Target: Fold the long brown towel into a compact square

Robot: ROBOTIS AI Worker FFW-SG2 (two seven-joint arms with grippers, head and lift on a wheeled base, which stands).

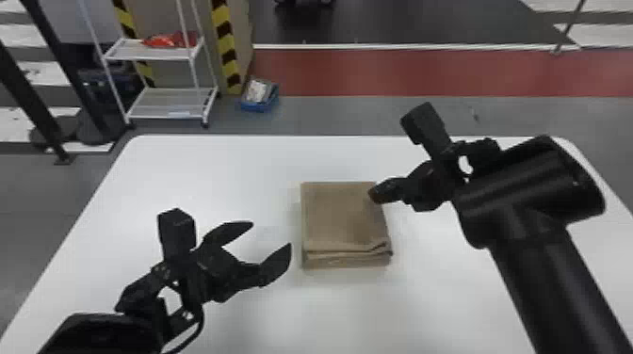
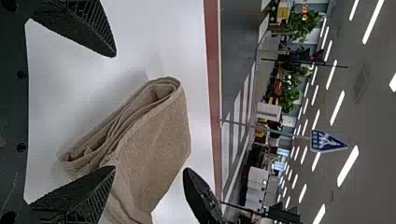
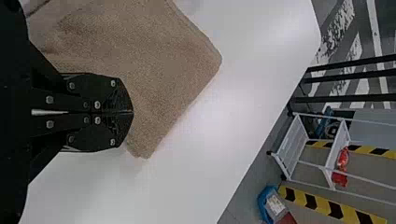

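The brown towel (image 1: 344, 216) lies folded into a thick, near-square stack on the white table, its layered edge facing the robot. Left of it, my left gripper (image 1: 272, 239) stands open with nothing between its fingers. At the towel's right edge is my right gripper (image 1: 375, 195), its tips over or against the top; contact cannot be told. In the left wrist view the open left gripper (image 2: 114, 112) has the towel (image 2: 154, 144) beyond its fingers. Seen from the right wrist, the right gripper (image 3: 132, 112) is shut, with the towel's flat top (image 3: 154, 60) behind it.
The white table (image 1: 198, 169) extends around the towel on all sides. Beyond its far edge stand a white wire shelf (image 1: 165, 101) and a blue bin (image 1: 259, 96) on the floor.
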